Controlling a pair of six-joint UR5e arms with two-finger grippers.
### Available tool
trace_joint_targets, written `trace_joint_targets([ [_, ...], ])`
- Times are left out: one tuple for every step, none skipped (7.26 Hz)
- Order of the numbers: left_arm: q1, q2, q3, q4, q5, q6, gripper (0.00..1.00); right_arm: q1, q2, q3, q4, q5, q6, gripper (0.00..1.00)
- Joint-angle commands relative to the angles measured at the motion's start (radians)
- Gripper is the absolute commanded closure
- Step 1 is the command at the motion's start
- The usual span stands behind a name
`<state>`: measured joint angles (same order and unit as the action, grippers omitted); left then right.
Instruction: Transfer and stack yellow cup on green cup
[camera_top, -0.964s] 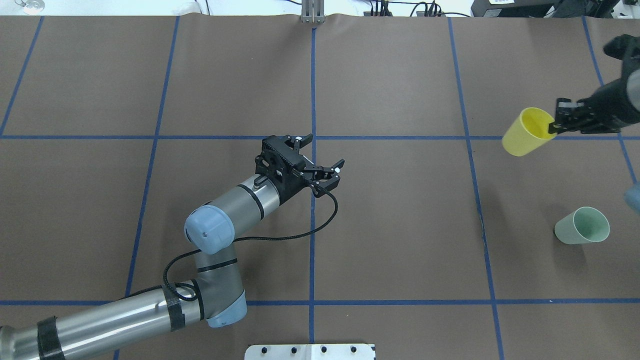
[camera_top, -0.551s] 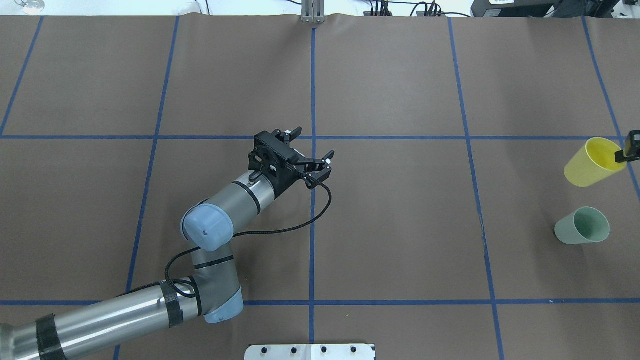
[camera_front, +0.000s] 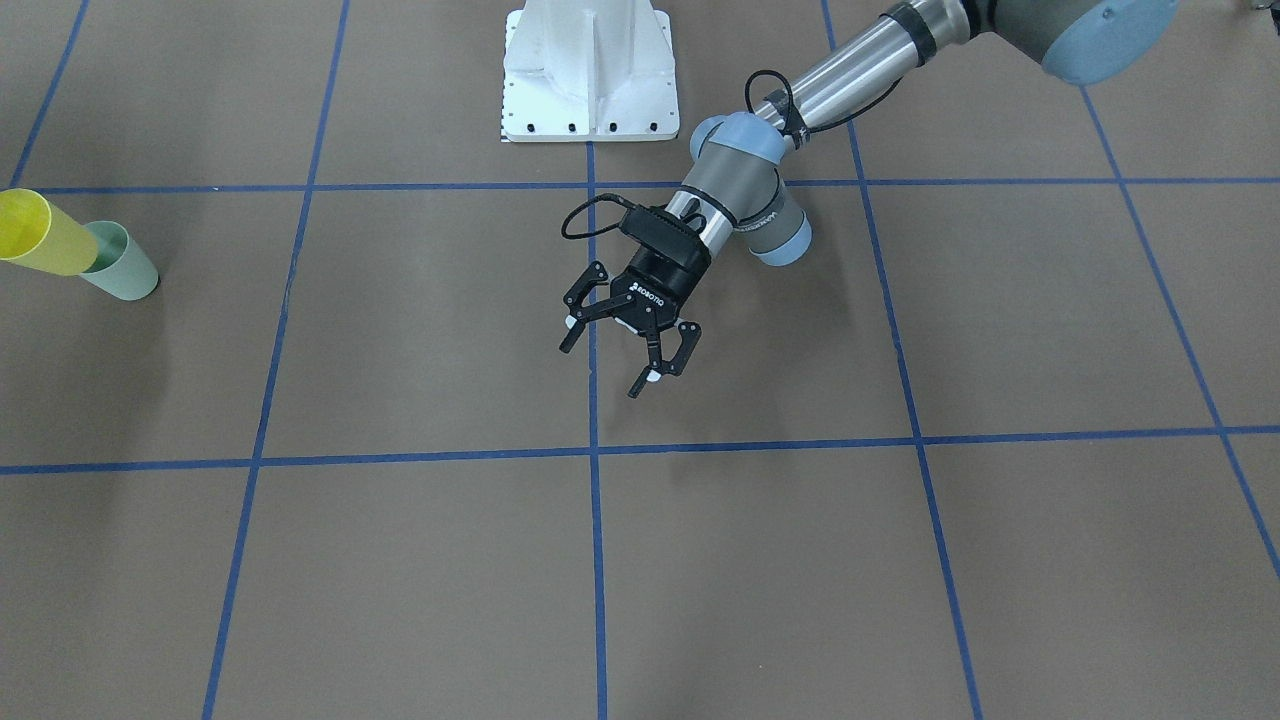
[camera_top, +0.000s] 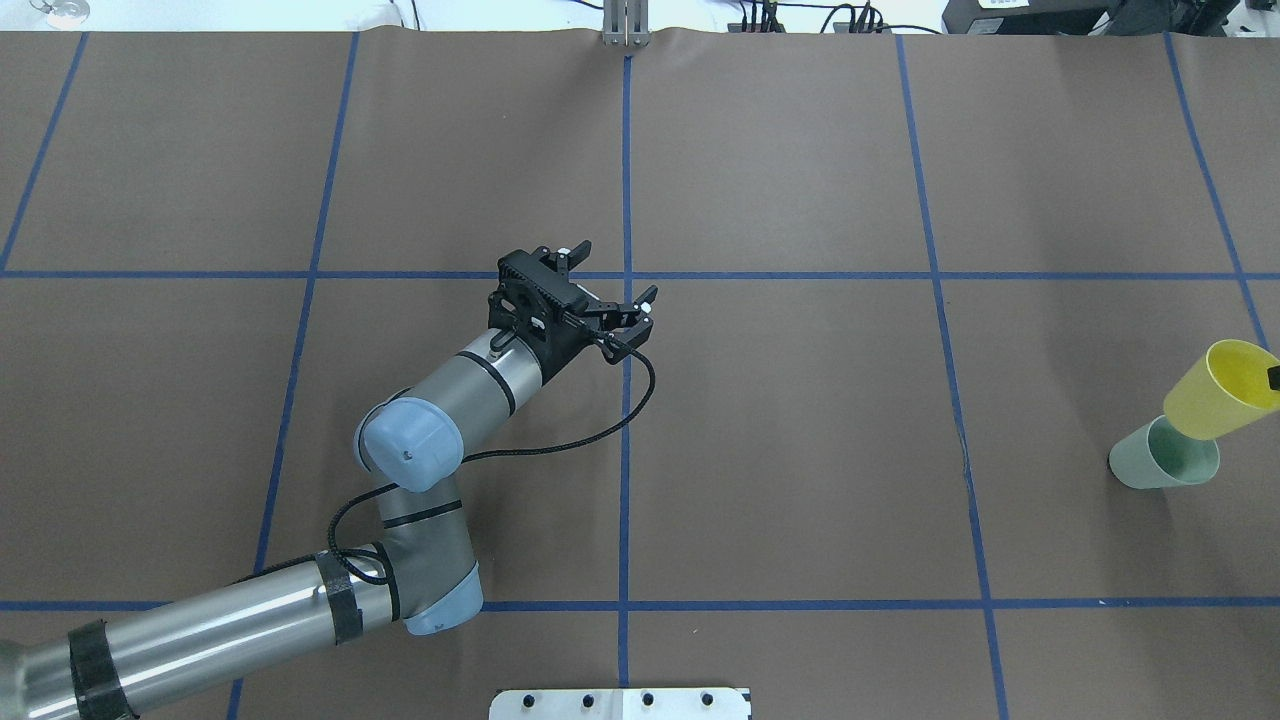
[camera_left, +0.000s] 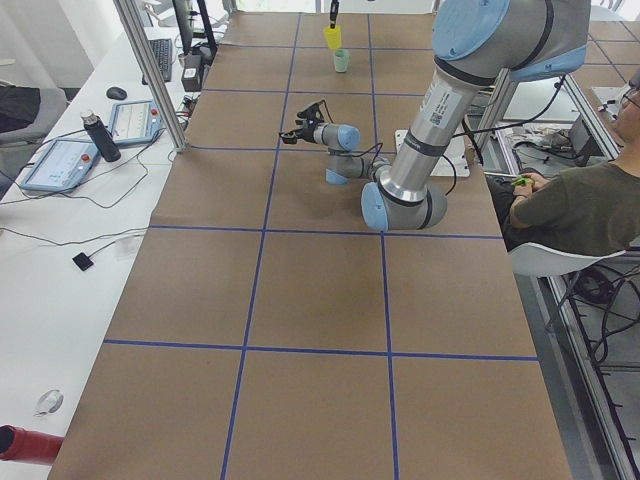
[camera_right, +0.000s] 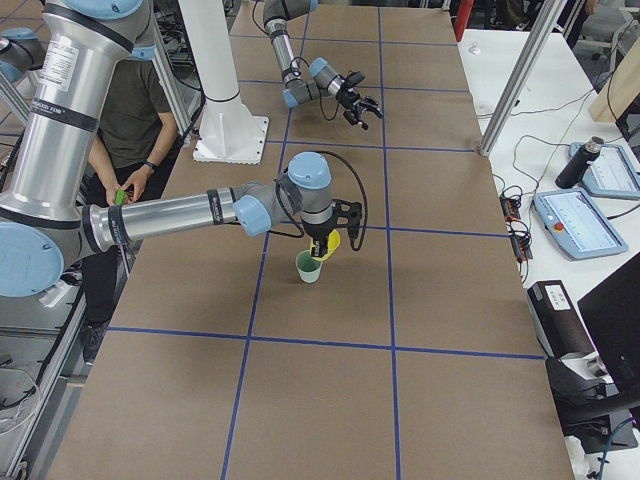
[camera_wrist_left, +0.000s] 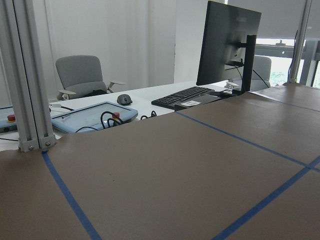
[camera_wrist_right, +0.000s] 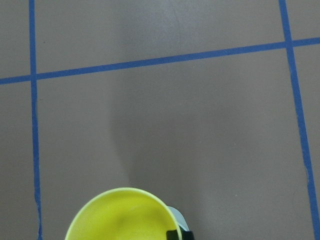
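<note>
Seemingly upright, mouth-up yellow cup (camera_top: 1215, 400) overhangs green cup (camera_top: 1140, 468).

Overhead cam looks fwd/down from the rear, front cam faces back steeply; both share yellow cup (camera_top: 1222, 395).

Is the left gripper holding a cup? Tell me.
No, the left gripper is spread open above the table with nothing between its fingers.
</note>
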<state>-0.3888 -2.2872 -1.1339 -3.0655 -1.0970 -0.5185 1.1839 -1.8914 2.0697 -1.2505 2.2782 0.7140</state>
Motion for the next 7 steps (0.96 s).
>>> trace_joint_targets([
  [-0.001, 0.0, 0.0, 0.001, 0.0, -0.002, 0.01, -0.03, -0.003, 0.0, -0.001, -0.005, 0.007, 1.0],
  [-0.001, 0.0, 0.0, 0.001, 0.0, -0.002, 0.01, -0.03, -0.005, -0.002, -0.001, -0.005, 0.007, 1.0],
  [-0.001, 0.0, 0.0, 0.001, 0.0, -0.002, 0.01, -0.032, -0.006, -0.006, -0.001, -0.006, 0.007, 1.0],
  [-0.001, 0.0, 0.0, 0.001, 0.0, -0.002, 0.01, -0.033, -0.006, -0.01, -0.001, -0.005, 0.007, 1.0],
  [-0.001, -0.001, 0.0, 0.001, 0.0, -0.002, 0.01, -0.036, -0.008, -0.017, -0.001, -0.005, 0.007, 1.0],
  [0.001, -0.001, 0.0, 0.001, 0.0, -0.002, 0.01, -0.04, -0.008, -0.019, -0.001, -0.003, 0.007, 1.0],
  [0.001, -0.001, 0.0, 0.001, 0.0, -0.002, 0.01, -0.043, -0.008, -0.023, -0.001, -0.003, 0.007, 1.0],
])
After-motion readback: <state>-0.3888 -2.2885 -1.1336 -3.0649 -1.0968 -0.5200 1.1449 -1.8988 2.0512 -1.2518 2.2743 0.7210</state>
